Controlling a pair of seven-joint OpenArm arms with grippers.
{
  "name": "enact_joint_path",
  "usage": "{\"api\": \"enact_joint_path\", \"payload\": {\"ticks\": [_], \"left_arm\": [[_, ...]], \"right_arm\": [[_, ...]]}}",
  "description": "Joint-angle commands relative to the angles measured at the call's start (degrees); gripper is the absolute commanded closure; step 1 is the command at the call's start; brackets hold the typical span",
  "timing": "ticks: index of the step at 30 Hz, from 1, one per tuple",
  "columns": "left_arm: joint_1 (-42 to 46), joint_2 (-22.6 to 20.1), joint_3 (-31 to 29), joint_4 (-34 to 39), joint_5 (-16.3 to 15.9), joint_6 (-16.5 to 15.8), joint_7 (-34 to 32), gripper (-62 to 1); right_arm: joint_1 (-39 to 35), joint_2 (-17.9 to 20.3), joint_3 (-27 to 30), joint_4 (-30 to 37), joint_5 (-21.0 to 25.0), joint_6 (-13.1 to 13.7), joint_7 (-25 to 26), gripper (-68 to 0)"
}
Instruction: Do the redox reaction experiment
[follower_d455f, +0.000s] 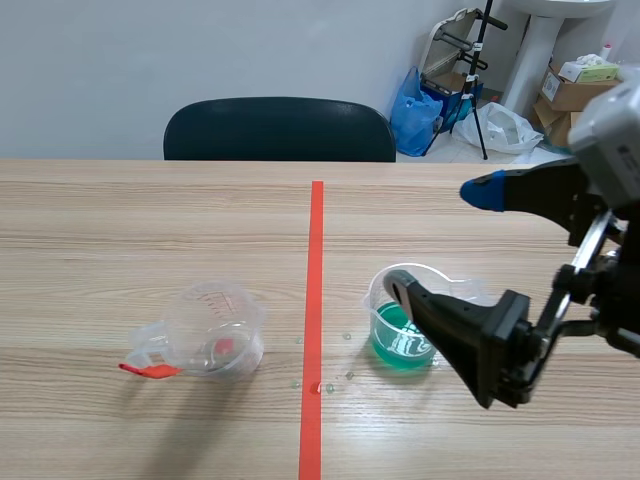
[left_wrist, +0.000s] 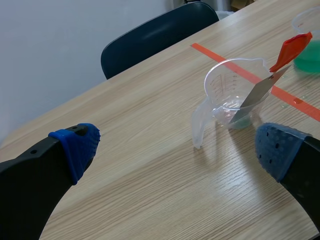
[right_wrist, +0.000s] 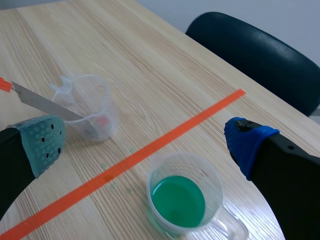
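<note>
The cup of green liquid (follower_d455f: 405, 335) stands upright on the bench (follower_d455f: 150, 220), just to the right of the orange-red tape line (follower_d455f: 316, 260), its handle turned toward my right side. It is a clear plastic measuring cup, and the green fills only its lower part. My right tool (follower_d455f: 440, 240) hangs above it with its fingers wide apart and nothing between them; in my right wrist view the cup sits under and a little ahead of that gap, touching neither pad. A few small droplets (follower_d455f: 335, 375) lie on the wood between this cup and the tape. On the other side of the tape, well apart from the green cup, stands a second clear measuring cup (follower_d455f: 215, 330), also upright, with printed markings on its wall. A scraper (left_wrist: 267, 80) with a flat metal blade and an orange-red handle leans in it, blade down inside and handle sticking out past the rim. A small reddish spot (follower_d455f: 222, 345) shows through this cup's wall near the bottom. My left tool (left_wrist: 178, 149) is spread open too, holding nothing, with the second cup ahead of it and closer to one finger. Across the bench stands a dark chair (follower_d455f: 280, 130), and beyond it a blue bag (follower_d455f: 413, 115) and cardboard boxes (follower_d455f: 575, 90) sit on the floor.
</note>
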Motion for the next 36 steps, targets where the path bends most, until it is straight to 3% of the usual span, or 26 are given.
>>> {"api": "enact_joint_path", "payload": {"ticks": [1, 7, 12, 15, 21, 24, 36], "left_arm": [[0.0, -0.2, -0.3, 0.4, -0.6, 0.3, -0.8, -62.3], [0.0, -0.2, -0.3, 0.4, -0.6, 0.3, -0.8, -62.3], [0.0, -0.2, -0.3, 0.4, -0.6, 0.5, -0.8, -62.3], [0.0, -0.2, -0.3, 0.4, -0.6, 0.5, -0.8, -62.3], [0.0, -0.2, -0.3, 0.4, -0.6, 0.5, -0.8, -62.3], [0.0, -0.2, -0.3, 0.4, -0.6, 0.5, -0.8, -62.3], [0.0, -0.2, -0.3, 0.4, -0.6, 0.5, -0.8, -62.3]], "right_arm": [[-0.9, 0.1, 1.7, 0.5, 0.7, -0.2, 1.5, -67.9], [-6.8, 0.1, 9.3, 0.5, 0.6, -0.2, 6.1, -67.9], [-9.0, 0.2, 12.9, 1.0, -0.3, -0.3, 6.5, -67.9], [-9.6, 0.1, 13.1, 1.4, -0.7, -1.9, 6.5, -67.9], [-9.9, 0.2, 13.1, 5.0, -0.7, -8.6, 2.7, -67.9], [-9.9, 0.2, 13.1, 6.1, -0.6, -8.8, 0.0, -67.9], [-9.9, 0.2, 13.1, 6.6, 0.6, -8.8, 0.0, -67.9]]}}
